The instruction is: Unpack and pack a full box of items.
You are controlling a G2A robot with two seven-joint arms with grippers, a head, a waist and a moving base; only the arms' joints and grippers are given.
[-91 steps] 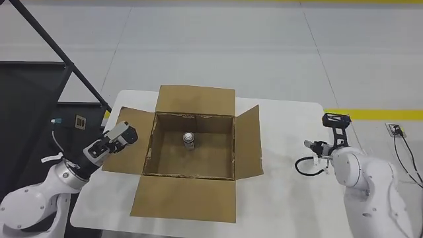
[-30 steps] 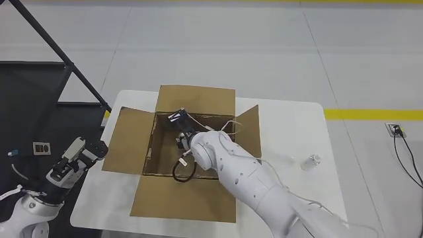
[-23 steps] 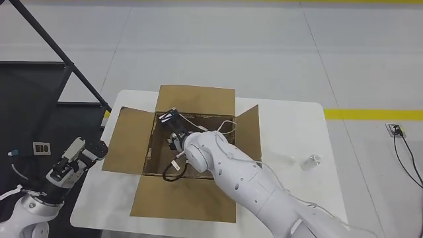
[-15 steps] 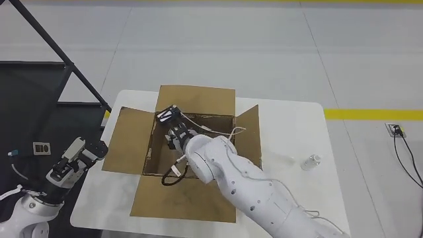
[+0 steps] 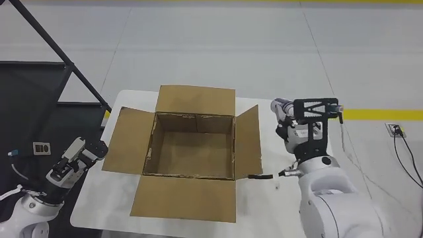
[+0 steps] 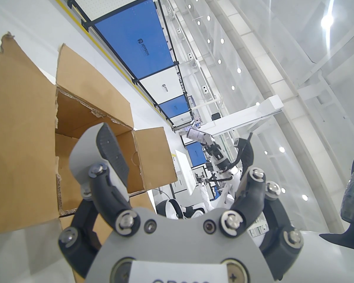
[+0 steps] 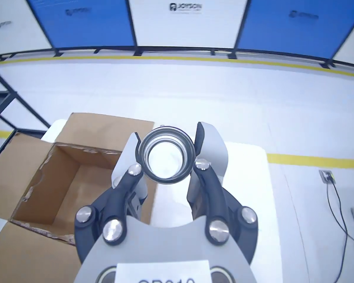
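The open cardboard box (image 5: 192, 152) stands in the middle of the white table (image 5: 271, 198), all flaps folded out and nothing showing on its floor. My right gripper (image 5: 285, 116) hangs above the table just right of the box's right flap, shut on a small metal-rimmed can (image 5: 282, 107). In the right wrist view the can (image 7: 166, 160) is held level, seen end-on between the pads of the gripper (image 7: 168, 141), with the box (image 7: 62, 175) beside it. My left gripper (image 5: 92, 149) rests off the box's left flap; the left wrist view shows this gripper (image 6: 177, 145) open and holding nothing.
A black metal rack (image 5: 39, 92) stands off the table's left side. Bare table (image 7: 247, 160) lies to the right of the box. A thin cable (image 5: 264, 176) hangs from the right arm above the table near the box's front right corner.
The right arm has come out of the box with the can and swung to the right of the box. The box floor now shows nothing. The left arm has kept still over the last second.
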